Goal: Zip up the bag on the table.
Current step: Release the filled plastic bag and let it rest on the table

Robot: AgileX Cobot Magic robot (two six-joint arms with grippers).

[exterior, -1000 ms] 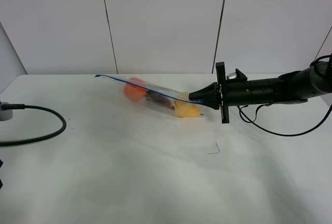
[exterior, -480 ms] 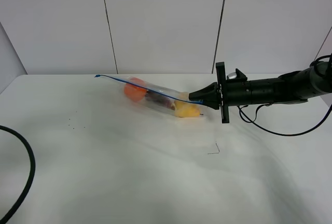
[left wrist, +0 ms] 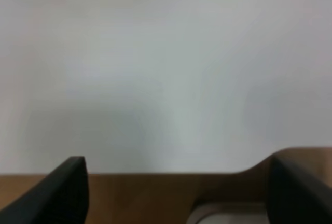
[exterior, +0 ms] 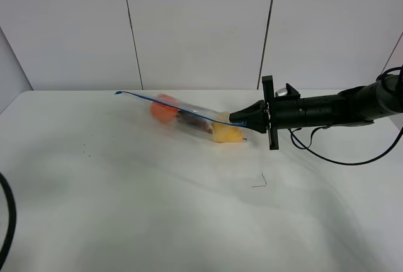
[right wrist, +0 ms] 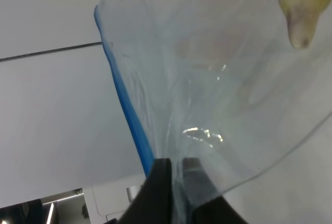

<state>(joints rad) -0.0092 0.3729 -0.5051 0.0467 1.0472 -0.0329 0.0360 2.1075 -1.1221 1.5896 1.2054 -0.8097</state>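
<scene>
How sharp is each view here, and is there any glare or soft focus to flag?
Exterior high: evenly lit and sharp, with soft shadows on the table. Left wrist: washed out and blurry, the left gripper only dark shapes. Right wrist: the bag is close, with small glints on its plastic and a soft-focus yellow fruit.

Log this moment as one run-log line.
task: zip bag | right gripper: shut on bag at blue zip strip end | left gripper: open, holding nothing | bag on table

Clear bag (exterior: 189, 116) with blue zip strip (right wrist: 127, 107), white table (exterior: 189, 221), seemingly black hand (right wrist: 174, 175).
</scene>
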